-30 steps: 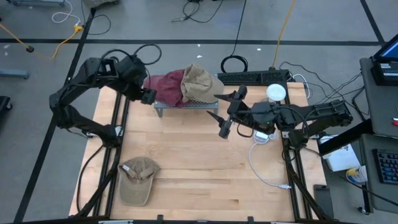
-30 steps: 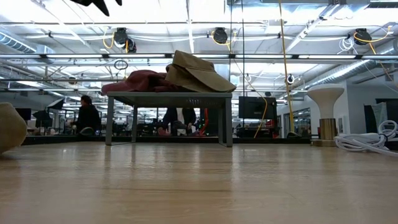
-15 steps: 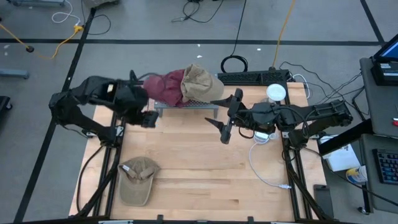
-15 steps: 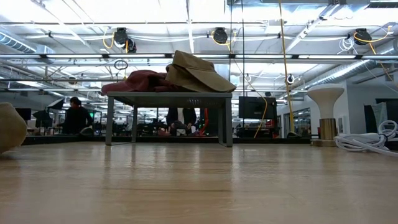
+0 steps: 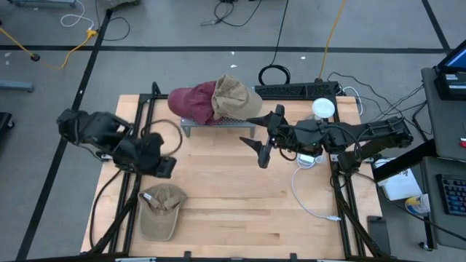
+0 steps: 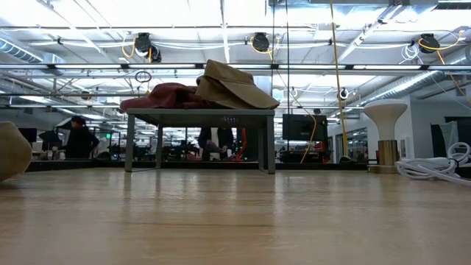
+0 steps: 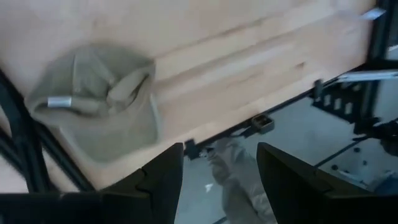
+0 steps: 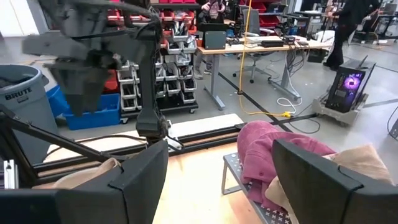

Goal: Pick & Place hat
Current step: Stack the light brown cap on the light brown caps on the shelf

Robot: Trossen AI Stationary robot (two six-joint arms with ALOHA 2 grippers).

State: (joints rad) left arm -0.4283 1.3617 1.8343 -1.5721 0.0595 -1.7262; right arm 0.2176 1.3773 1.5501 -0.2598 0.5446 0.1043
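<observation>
A tan cap [image 5: 162,209] lies flat on the wooden table near its front left corner; it also shows in the left wrist view [image 7: 93,118]. My left gripper [image 5: 166,169] [image 7: 217,180] hovers above and just behind it, slanting down, open with nothing between its fingers. A red hat [image 5: 191,102] and another tan hat [image 5: 233,98] lie on a low grey rack [image 5: 218,124] at the table's far side. My right gripper [image 5: 258,148] [image 8: 221,180] hangs level in front of the rack's right end, open and empty.
A white cable [image 5: 309,196] trails over the table's right side, and a white lamp-like stand [image 5: 323,108] is at the back right. In the low view the rack [image 6: 199,118] stands on thin legs. People move in the room behind.
My left gripper has swung from beside the rack's left end toward the table's near edge, ending over the tan cap on the table, and its wrist has rolled. My right gripper has rolled a little in place. The hats have not moved.
</observation>
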